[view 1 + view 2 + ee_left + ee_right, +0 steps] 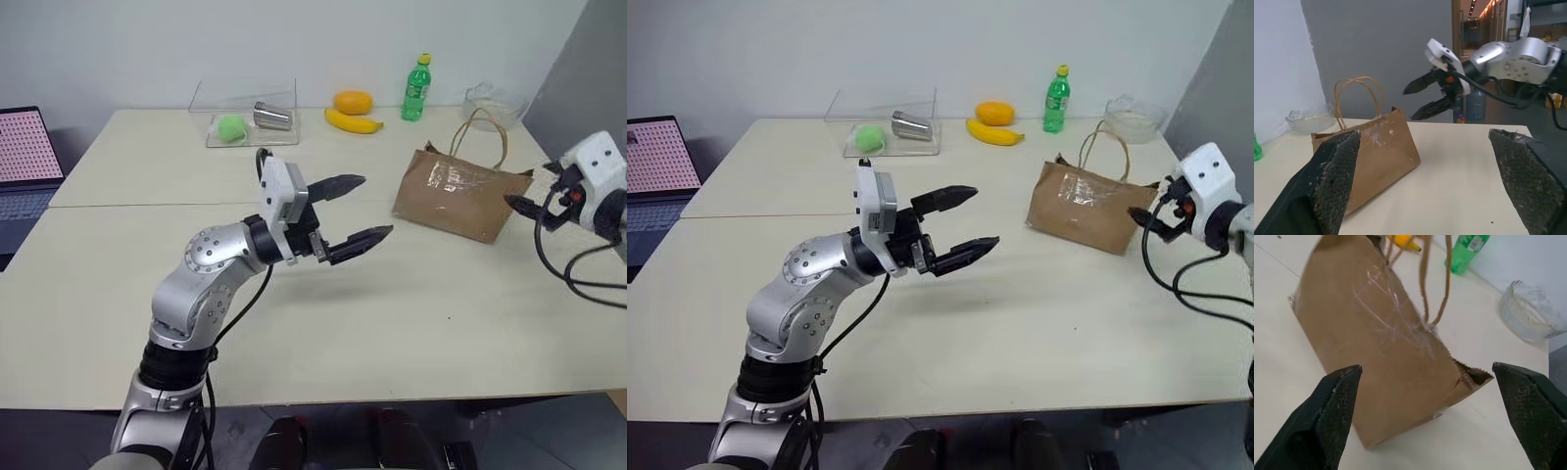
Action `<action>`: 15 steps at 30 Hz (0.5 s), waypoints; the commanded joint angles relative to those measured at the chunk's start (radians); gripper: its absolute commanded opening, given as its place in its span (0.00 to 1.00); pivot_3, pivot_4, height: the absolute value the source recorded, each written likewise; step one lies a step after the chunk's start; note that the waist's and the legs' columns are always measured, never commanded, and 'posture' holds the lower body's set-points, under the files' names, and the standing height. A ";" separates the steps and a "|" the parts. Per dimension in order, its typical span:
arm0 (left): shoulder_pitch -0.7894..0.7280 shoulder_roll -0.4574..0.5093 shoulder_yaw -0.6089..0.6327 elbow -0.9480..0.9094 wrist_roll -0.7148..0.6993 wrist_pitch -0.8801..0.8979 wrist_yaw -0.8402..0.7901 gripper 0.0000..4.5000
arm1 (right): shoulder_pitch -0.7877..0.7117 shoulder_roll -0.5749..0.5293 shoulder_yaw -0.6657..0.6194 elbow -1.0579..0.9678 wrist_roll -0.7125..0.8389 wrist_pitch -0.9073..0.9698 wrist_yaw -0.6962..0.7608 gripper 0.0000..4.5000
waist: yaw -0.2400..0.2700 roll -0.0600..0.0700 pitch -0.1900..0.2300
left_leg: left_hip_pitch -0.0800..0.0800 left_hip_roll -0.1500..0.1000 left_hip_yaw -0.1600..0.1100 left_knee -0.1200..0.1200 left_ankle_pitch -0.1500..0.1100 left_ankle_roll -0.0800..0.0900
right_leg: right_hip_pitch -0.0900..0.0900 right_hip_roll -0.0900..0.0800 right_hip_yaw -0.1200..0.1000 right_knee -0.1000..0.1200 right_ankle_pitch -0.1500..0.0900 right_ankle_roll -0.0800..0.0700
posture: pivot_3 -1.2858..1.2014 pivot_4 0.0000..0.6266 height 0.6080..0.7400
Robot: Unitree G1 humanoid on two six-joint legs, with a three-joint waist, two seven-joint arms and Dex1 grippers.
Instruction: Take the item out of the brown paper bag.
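Left gripper (353, 211) raised above the middle of the desk (411, 323), fingers spread wide apart, nothing between them, pointing across toward the brown paper bag (456, 196). Right gripper (1144, 220) at the right edge, just beside the bag's right end, not touching as far as can be seen; fingers wide apart and empty, seen in the left wrist view (1422, 98). The bag stands on the right part of the desk, crinkled, with some clear tape or film on its side, thin loop handles (482, 132) sticking up, top edge slightly open at one corner in the right wrist view (1469, 374). The item is not visible; can't tell from the views whether it is inside the bag. Further back: banana (353, 121) and an orange fruit (353, 101) side by side, green soda bottle (416, 90) upright to their right, clear glass bowl (493, 104) near the far right corner. Far left-centre: clear plastic box (245, 98) holding a green ball (231, 128) and a metal cup (273, 117) on its side. Laptop (24, 162) at the far left edge.
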 commanded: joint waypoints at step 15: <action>-0.009 0.002 -0.008 -0.041 0.006 -0.009 0.003 1.00 | -0.553 0.164 0.183 0.901 -0.318 -0.305 0.066 0.92 | -0.004 0.000 0.004 | -0.002 -0.002 0.001 0.000 0.002 -0.003 | -0.002 -0.002 0.000 -0.001 0.000 0.000 | 0.52 0.24 1.00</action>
